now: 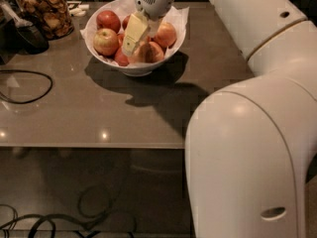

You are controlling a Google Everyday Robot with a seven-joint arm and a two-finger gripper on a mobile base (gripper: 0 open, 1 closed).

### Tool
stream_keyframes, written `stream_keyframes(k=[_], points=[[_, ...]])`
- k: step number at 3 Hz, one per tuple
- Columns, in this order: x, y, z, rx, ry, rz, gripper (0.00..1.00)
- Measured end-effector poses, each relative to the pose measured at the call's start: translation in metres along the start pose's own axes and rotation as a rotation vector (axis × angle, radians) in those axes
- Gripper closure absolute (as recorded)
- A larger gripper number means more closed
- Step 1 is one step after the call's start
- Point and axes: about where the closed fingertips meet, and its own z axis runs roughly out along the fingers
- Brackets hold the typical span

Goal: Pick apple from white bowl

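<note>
The white bowl [132, 69], lined with crumpled white paper, stands at the back of the grey table [89, 113]. It holds several red and yellow apples, among them one at the left [106, 41], one at the back left [108, 20] and one at the right [166, 33]. My gripper [132, 42] reaches down from above into the middle of the bowl, its cream-coloured end among the apples. It hides the apples at the centre. My large white arm [247, 133] fills the right side of the view.
A glass jar of brown snacks [43, 10] stands at the back left, with a dark object [27, 36] beside it. A black cable [22, 86] loops on the table's left. The table's front edge [99, 145] runs across; more cables [59, 222] lie on the floor.
</note>
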Motion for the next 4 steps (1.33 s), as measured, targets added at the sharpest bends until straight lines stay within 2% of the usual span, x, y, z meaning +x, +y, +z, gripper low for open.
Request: stream_keyframes(k=[1, 3, 4], points=[[-0.006, -0.002, 0.006, -0.011, 0.001, 0.007, 0.26], [0.008, -0.013, 0.023, -0.037, 0.029, 0.065, 0.26], [0.009, -0.014, 0.022, -0.045, 0.030, 0.074, 0.44]])
